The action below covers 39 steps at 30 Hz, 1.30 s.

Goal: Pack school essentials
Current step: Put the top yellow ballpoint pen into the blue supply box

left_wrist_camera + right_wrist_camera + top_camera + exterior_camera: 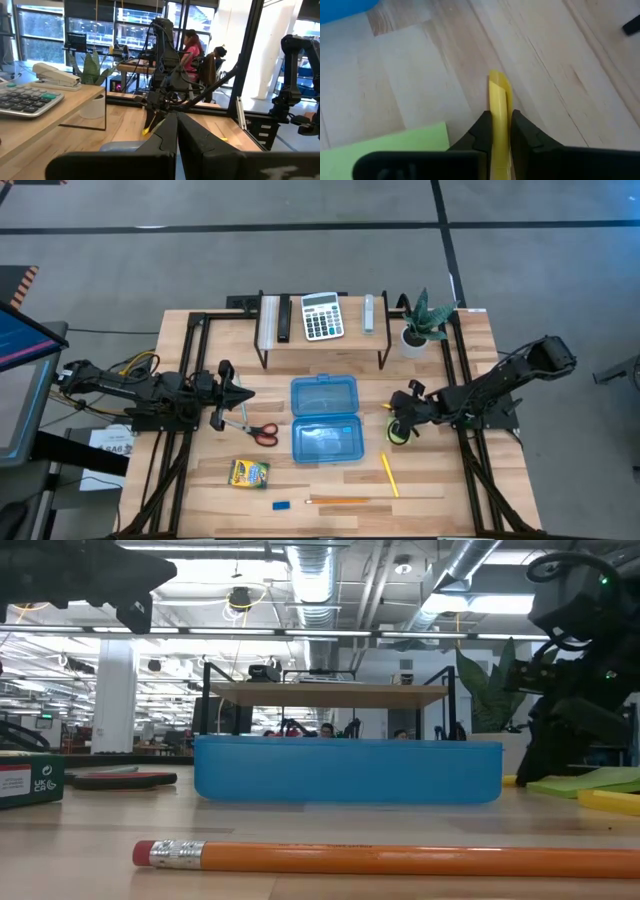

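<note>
The open blue case [325,420] lies at the table's middle. To its right, my right gripper [398,423] slants down, shut on a yellow highlighter; the green sticky notes [395,145] lie flat beside it. Left of the case, my left gripper [245,395] hangs shut and holds nothing, above the red-handled scissors [262,432]. The yellow crayon box [249,473], blue eraser [282,504], orange pencil [340,500] and yellow pencil [389,474] lie on the near half of the table. My right gripper pinches the yellow highlighter between its two fingers, which press on its two sides [498,122]. The fingers come slanting down from the table's right. The highlighter lies lengthwise between them, and its free end [497,80] sticks out past the fingertips, close over the tabletop.
A low shelf [320,340] at the far edge carries the grey calculator [321,316] and a stapler [368,312]. A potted plant [420,330] stands at the far right. Black frame rails run along both sides of the table.
</note>
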Motion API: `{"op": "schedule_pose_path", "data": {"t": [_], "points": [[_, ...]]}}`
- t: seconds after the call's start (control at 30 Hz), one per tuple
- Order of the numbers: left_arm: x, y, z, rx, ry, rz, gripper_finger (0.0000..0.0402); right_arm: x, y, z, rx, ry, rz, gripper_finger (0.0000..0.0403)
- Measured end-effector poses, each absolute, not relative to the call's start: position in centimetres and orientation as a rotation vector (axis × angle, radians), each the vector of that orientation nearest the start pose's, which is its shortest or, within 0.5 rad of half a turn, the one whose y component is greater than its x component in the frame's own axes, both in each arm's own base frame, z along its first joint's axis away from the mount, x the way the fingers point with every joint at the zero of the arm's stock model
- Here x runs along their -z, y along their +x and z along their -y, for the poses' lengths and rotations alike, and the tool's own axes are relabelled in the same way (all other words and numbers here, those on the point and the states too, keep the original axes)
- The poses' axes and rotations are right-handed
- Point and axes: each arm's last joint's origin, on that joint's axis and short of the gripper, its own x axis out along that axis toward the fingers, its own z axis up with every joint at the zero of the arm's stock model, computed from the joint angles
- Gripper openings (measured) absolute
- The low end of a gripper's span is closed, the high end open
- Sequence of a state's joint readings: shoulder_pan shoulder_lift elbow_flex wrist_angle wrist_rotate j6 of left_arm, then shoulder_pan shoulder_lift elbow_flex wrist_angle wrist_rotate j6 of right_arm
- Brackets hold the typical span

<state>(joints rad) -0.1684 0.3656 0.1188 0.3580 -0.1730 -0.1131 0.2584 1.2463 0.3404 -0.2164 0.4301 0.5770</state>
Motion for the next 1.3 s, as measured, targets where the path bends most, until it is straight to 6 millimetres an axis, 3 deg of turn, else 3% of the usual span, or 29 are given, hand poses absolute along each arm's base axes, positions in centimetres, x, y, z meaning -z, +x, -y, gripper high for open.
{"op": "schedule_pose_path", "data": {"t": [0.93,1.3], "points": [[-20.7,12.0,1.5,-0.02,-0.138,0.11,0.0,-12.0,17.8,-3.4,0.446,0.147,-0.936,0.0055],[-20.7,12.0,1.5,-0.021,-0.138,0.11,0.0,-15.3,19.9,-4.2,0.434,0.151,-0.913,0.0055]]}}
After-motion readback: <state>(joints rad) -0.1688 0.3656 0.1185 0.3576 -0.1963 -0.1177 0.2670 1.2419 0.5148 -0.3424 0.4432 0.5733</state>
